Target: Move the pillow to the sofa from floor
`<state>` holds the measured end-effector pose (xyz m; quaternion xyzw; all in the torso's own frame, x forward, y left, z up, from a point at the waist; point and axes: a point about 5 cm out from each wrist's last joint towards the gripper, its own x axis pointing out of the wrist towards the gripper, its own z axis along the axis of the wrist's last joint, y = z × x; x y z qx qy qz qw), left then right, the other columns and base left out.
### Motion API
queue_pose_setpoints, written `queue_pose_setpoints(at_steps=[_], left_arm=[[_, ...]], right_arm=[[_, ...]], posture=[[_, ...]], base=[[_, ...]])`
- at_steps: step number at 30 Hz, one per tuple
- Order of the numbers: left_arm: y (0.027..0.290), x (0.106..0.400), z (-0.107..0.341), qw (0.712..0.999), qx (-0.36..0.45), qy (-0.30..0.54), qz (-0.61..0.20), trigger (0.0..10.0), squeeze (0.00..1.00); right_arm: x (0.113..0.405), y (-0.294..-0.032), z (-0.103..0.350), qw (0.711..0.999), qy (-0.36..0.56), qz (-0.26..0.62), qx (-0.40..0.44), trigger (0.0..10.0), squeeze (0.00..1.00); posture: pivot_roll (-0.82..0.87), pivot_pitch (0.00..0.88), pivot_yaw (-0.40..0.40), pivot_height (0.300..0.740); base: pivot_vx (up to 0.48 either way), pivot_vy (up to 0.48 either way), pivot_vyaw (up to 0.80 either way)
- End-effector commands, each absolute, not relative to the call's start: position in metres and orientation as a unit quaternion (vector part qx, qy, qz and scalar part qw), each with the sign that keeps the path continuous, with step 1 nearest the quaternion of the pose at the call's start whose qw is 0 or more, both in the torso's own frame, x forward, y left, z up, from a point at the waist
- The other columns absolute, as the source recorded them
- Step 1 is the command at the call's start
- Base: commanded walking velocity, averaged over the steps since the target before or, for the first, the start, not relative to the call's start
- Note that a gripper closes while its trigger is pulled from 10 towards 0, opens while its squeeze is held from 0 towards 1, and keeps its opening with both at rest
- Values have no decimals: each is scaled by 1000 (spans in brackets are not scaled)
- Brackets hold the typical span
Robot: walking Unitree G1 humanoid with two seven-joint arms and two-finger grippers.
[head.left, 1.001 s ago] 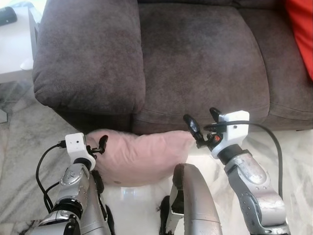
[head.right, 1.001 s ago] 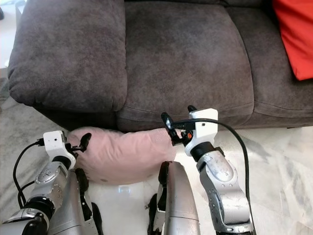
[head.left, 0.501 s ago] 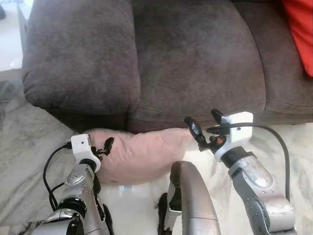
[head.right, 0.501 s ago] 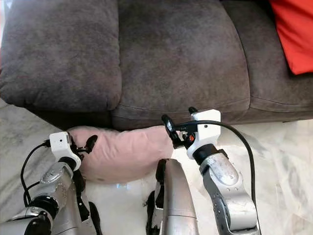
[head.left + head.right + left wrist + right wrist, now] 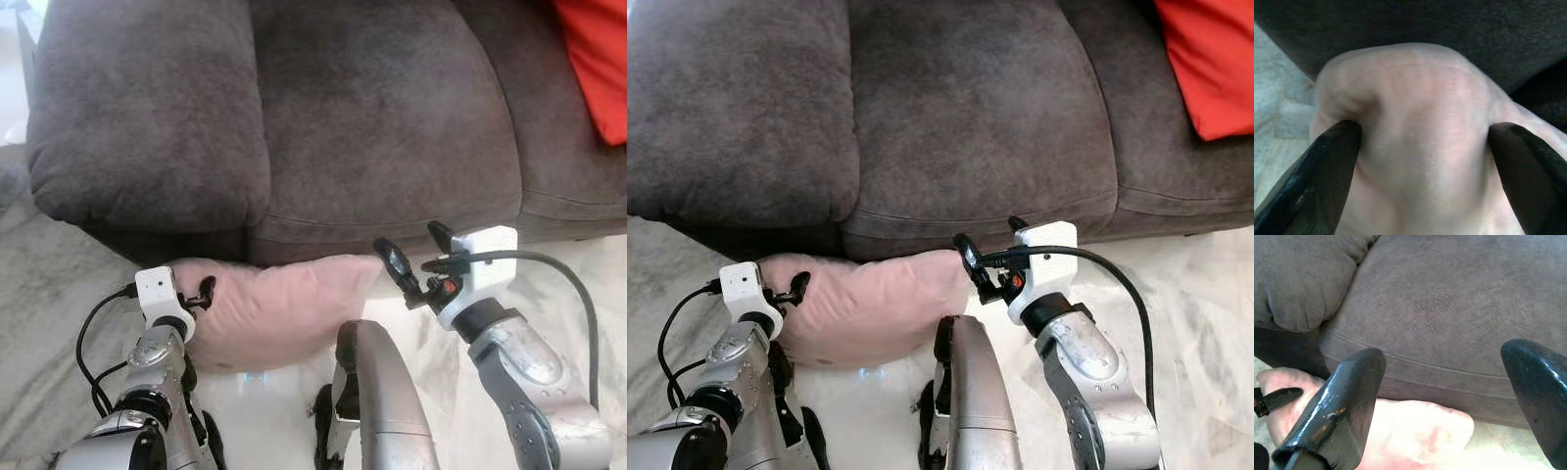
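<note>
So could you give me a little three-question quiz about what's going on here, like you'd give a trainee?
1. True or false: the pink pillow lies on the sofa seat.
2. Which gripper has its fingers around the pillow's end: A) left gripper B) right gripper?
3. What colour is the cushion at the sofa's right end?

Key: 1 false, it is on the floor against the sofa's front. 2 A; the right one is open beside the pillow's other end. 3 red.

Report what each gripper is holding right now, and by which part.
The left gripper straddles one end of the pink pillow, fingers pressing its sides, though a firm clamp cannot be confirmed. The right gripper is open at the other end, holding nothing.
</note>
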<state>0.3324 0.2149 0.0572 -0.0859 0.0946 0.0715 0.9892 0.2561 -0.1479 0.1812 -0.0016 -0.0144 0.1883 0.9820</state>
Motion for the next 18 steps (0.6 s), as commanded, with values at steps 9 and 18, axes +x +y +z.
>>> queue_pose_setpoints(at_steps=[9, 18], left_arm=[[210, 317, 32, 983, -74, 149, 83, 0, 0], [213, 316, 31, 982, -55, 156, 95, 0, 0]], right_arm=[[246, -156, 182, 984, -3, 179, -6, 10000, 0], [246, -155, 183, 984, 0, 180, -6, 10000, 0]], posture=[[-175, 442, -213, 525], [-183, 445, -214, 525]], base=[[0, 0, 0], [0, 0, 0]])
